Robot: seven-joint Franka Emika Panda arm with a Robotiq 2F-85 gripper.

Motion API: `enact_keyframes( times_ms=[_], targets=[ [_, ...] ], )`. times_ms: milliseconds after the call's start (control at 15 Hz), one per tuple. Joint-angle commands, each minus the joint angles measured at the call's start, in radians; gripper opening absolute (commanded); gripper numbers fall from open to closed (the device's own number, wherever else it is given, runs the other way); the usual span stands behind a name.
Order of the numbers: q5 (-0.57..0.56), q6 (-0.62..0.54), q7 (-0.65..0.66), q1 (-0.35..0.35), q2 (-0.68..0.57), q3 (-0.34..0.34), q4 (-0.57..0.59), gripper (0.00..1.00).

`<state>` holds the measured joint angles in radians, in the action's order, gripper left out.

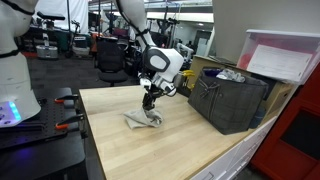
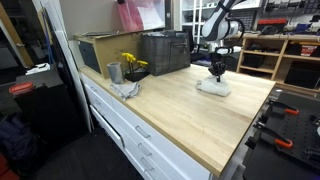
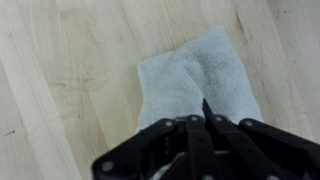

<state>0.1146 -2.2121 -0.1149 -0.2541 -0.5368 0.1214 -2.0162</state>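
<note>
A pale wooden worktop (image 1: 140, 150) carries a crumpled grey cloth (image 1: 142, 120) out on its open surface, well apart from the rest. A dark grey fabric bag (image 1: 228, 100) stands along the back edge. In an exterior view, a metal cup (image 2: 114, 72) stands beside the bag, with another rag (image 2: 127, 90) lying just in front of it.

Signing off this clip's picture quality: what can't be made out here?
Wrist view: the shut fingers cover the spot where they meet the grey cloth, so a pinch cannot be confirmed.
Exterior view: the walls of the dark grey bag hide most of its contents.
</note>
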Motion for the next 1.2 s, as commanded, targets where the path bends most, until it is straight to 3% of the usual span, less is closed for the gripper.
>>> enact_keyframes(
  times_ms=[0,667,1133],
  targets=[
    [-0.091,-0.07,0.11,0.102,0.119,0.016,-0.136,0.01],
    [-0.336,-0.207,0.323,0.38,0.243,-0.083,-0.368,0.01],
    [-0.488,-0.309,0.295,0.474,0.302,-0.152,-0.483,0.01]
  ],
)
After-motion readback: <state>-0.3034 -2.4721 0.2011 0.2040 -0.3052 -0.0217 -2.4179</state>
